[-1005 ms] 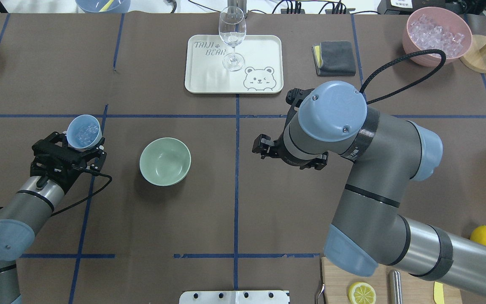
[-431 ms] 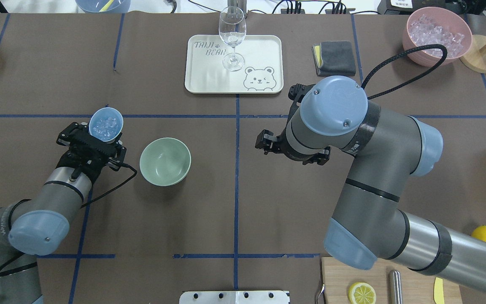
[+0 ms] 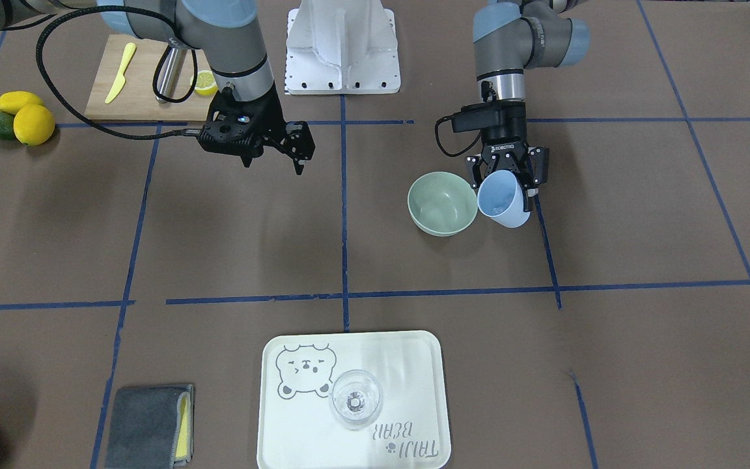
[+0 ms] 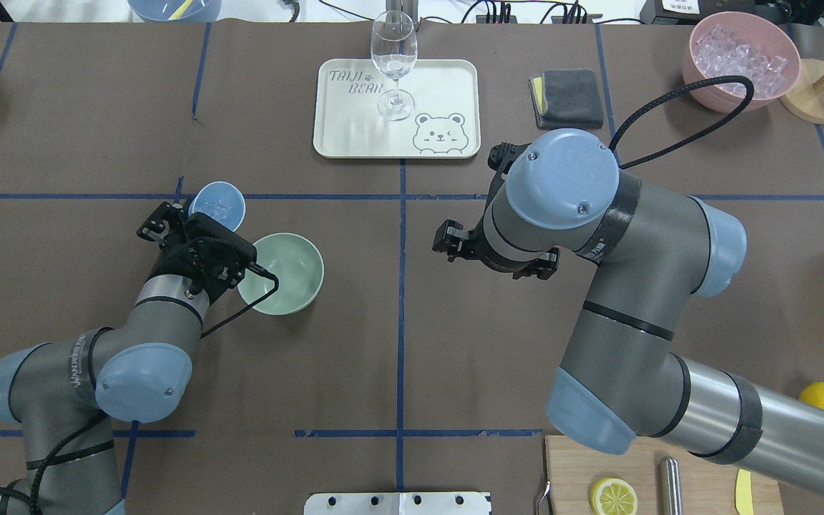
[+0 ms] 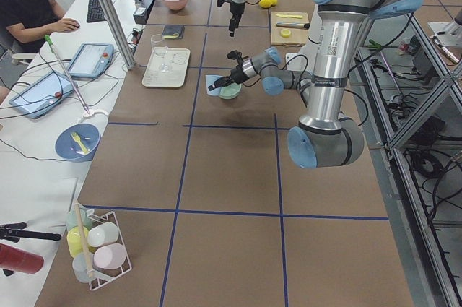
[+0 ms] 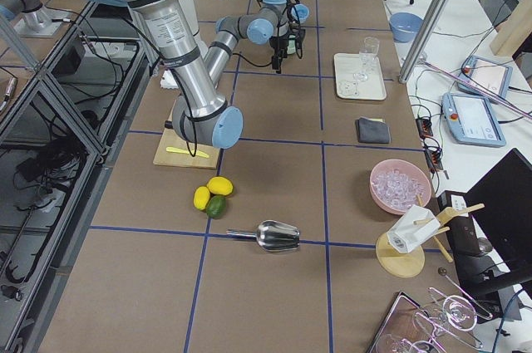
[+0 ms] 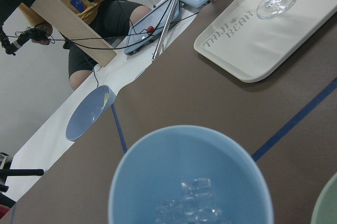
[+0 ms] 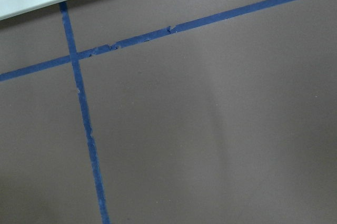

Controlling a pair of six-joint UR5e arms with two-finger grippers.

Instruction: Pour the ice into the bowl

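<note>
Pouring yet? (DESK)

Not yet. My left gripper (image 3: 508, 174) is clamped on the wall of a blue cup (image 3: 504, 200). The cup is lifted off the table (image 4: 455, 343) and tipped a little, just beside the bowl (image 4: 297, 265) on its left, far side. The ice (image 7: 192, 206) lies in the bottom of the cup. My right gripper (image 3: 300, 153) hangs over bare table well to the right, fingers spread, nothing between them. (ARM)

How is the step done well? (DESK)

As I judge it, the cup's lip should come over the middle of the bowl before I tip further, and I should stay low and roll the wrist slowly. The cubes are few, glassy and probably slick. They could stick, come all at once, and bounce off a hard bowl, so I would aim at the bowl's floor, not its rim. My cable (image 4: 265, 272) crosses the bowl's near-left edge in the overhead view and should be kept out of the stream. (ARM)

And the materials? (DESK)

The cup is smooth, pale blue, tapered and round-mouthed, and looks like plastic. The bowl is sage green, matte, round, wider than the cup and empty. It stands on a brown table cover crossed with blue tape (image 4: 400, 322). The ice is clear little cubes, far smaller than the cup. (ARM)
</note>
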